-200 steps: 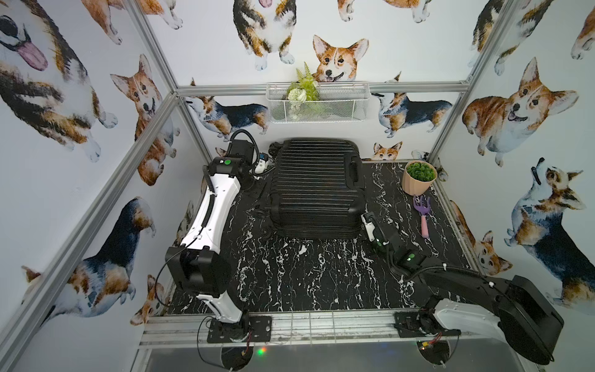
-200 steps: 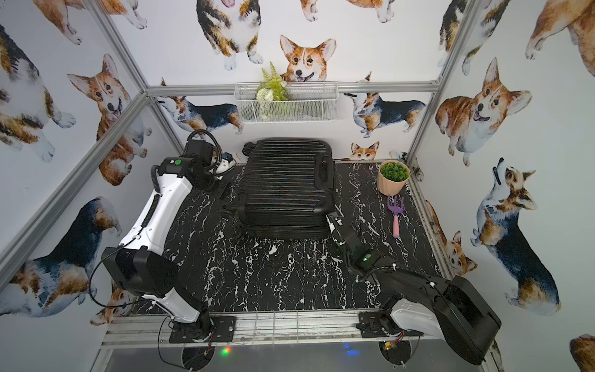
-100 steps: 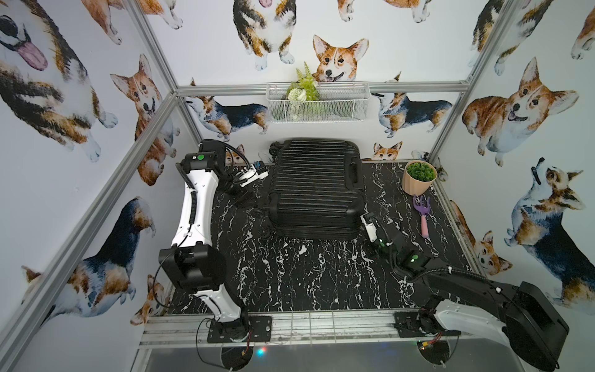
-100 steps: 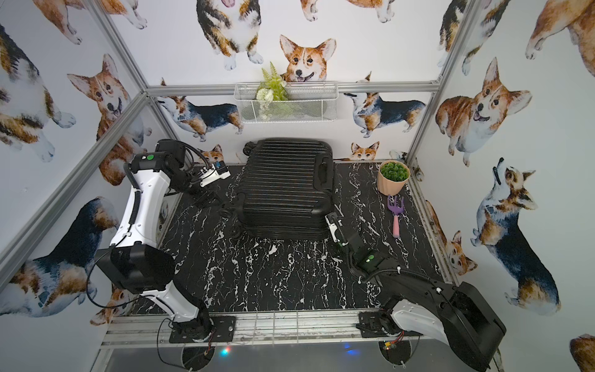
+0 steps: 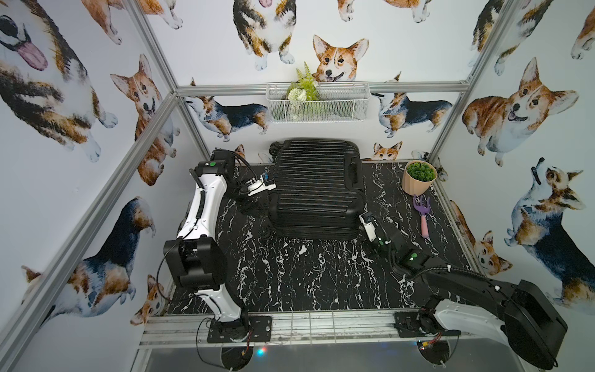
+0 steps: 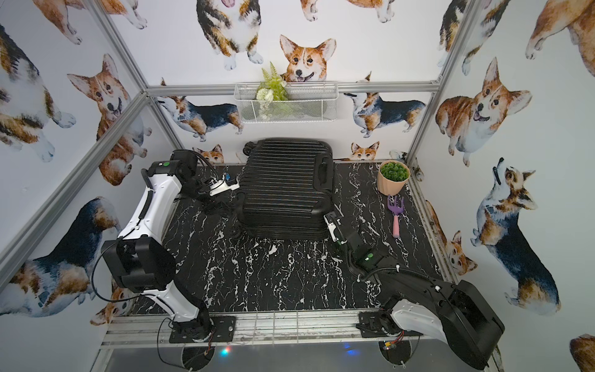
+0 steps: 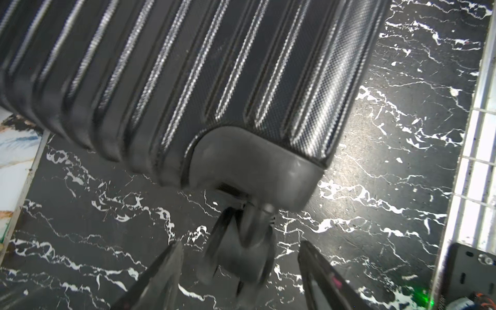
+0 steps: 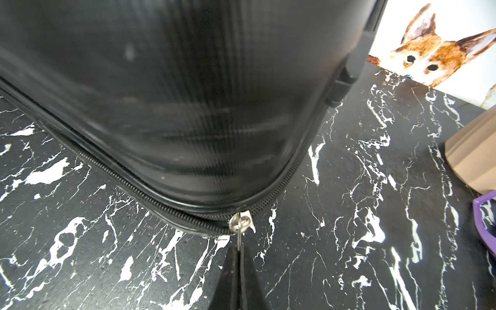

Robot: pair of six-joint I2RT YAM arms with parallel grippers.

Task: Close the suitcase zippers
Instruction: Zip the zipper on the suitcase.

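Note:
The black ribbed suitcase (image 5: 317,190) (image 6: 286,190) lies flat and closed at the back of the marble table. My left gripper (image 5: 256,206) (image 6: 219,207) is at its left side. In the left wrist view the left gripper (image 7: 240,243) is open, its fingers (image 7: 166,268) astride a black wheel (image 7: 241,257) without touching it. My right gripper (image 5: 365,219) (image 6: 329,219) is at the suitcase's front right corner. The right wrist view shows the right gripper (image 8: 238,251) shut on the silver zipper pull (image 8: 239,222). The black zippers' band (image 8: 134,192) runs round the corner.
A beige pot with a green plant (image 5: 418,180) and a purple hand rake with a pink handle (image 5: 423,212) sit right of the suitcase. A white wire basket (image 5: 317,101) hangs on the back wall. A metal rail (image 5: 322,325) edges the table's front.
My left arm has swung from the suitcase's back left corner forward along its left side, and its jaws have opened wider. The right arm has stayed put, still pinching the pull.

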